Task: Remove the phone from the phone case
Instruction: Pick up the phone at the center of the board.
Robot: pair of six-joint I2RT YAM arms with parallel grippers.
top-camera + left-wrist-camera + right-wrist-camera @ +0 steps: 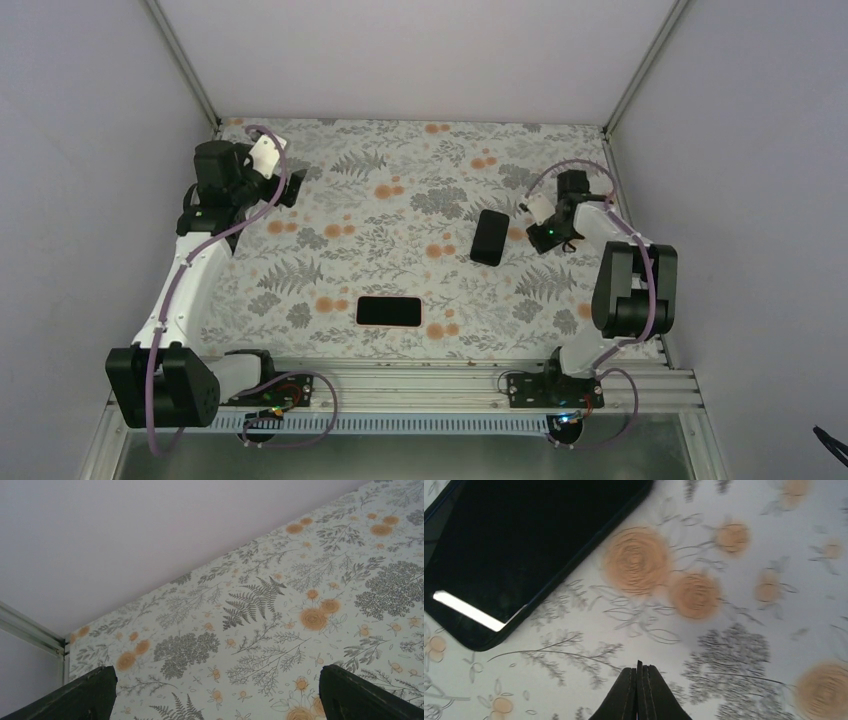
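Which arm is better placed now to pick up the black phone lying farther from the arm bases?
Right. The right gripper, shut and empty, is just beside the black phone; the left gripper, open, faces the far left corner.

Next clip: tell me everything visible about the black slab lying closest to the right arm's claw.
The flat black rectangular slab has rounded corners and a glossy dark face inside a slightly raised dark rim. In the right wrist view a bright strip of light reflects off it. It looks like smooth glass or plastic. It lies flat, face up, on the floral-printed table cover, right of centre, its long side running roughly away from the arms. Nothing touches it. The shut right claw is beside it, apart.
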